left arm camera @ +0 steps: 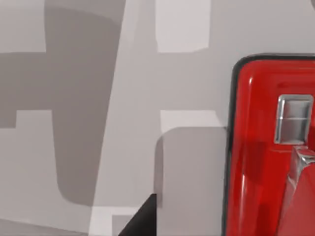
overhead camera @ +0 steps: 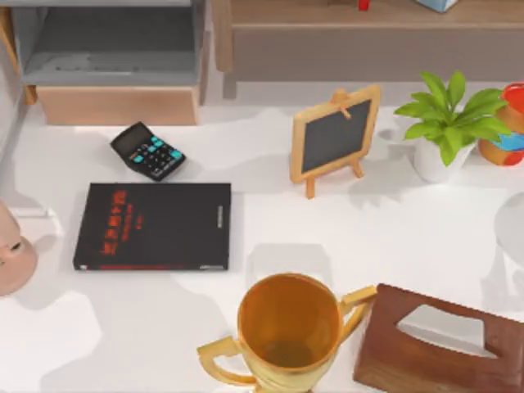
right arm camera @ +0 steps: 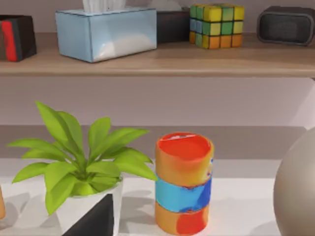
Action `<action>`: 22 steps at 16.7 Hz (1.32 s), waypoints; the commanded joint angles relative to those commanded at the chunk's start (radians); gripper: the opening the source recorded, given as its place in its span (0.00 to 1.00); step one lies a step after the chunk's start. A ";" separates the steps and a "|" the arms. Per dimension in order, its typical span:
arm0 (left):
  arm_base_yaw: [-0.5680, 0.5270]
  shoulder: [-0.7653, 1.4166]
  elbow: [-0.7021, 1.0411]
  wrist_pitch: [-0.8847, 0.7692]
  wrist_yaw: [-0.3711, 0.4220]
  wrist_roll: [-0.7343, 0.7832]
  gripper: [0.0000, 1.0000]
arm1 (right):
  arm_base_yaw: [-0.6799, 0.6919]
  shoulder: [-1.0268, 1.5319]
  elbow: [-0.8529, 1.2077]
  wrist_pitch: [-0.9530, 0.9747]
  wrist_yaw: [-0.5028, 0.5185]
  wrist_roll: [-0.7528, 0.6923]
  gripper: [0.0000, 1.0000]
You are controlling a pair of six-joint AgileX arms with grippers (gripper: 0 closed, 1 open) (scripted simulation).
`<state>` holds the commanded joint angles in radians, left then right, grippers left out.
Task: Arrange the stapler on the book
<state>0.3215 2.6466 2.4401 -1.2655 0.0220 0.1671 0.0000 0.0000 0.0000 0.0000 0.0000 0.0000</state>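
Note:
The black book [overhead camera: 155, 225] with red lettering lies flat on the white table [overhead camera: 344, 237], left of centre, and nothing rests on it. The bright red stapler [left arm camera: 268, 147] with its metal plate shows close up in the left wrist view, lying on a pale surface. A dark edge of my left gripper [left arm camera: 140, 221] pokes in beside it, apart from it. Where the stapler lies on the table I cannot tell. A dark edge of my right gripper [right arm camera: 96, 219] shows in front of the potted plant [right arm camera: 78, 172].
A black calculator [overhead camera: 147, 151] lies behind the book. A mini chalkboard [overhead camera: 334, 137], the plant [overhead camera: 446, 123] and an orange-blue can [overhead camera: 509, 123] stand at the back right. A gold trophy cup [overhead camera: 288, 327] and a brown tissue box [overhead camera: 442, 344] stand at the front.

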 joint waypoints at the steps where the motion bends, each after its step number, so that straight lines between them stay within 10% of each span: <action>1: 0.000 0.000 0.000 0.000 0.000 0.000 0.47 | 0.000 0.000 0.000 0.000 0.000 0.000 1.00; 7: 0.000 0.000 0.000 0.000 0.000 0.000 0.02 | 0.000 0.000 0.000 0.000 0.000 0.000 1.00; 22: 0.011 -0.093 -0.032 -0.021 -0.007 -0.008 0.00 | 0.000 0.000 0.000 0.000 0.000 0.000 1.00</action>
<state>0.3323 2.5533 2.4082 -1.2860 0.0147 0.1587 0.0000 0.0000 0.0000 0.0000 0.0000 0.0000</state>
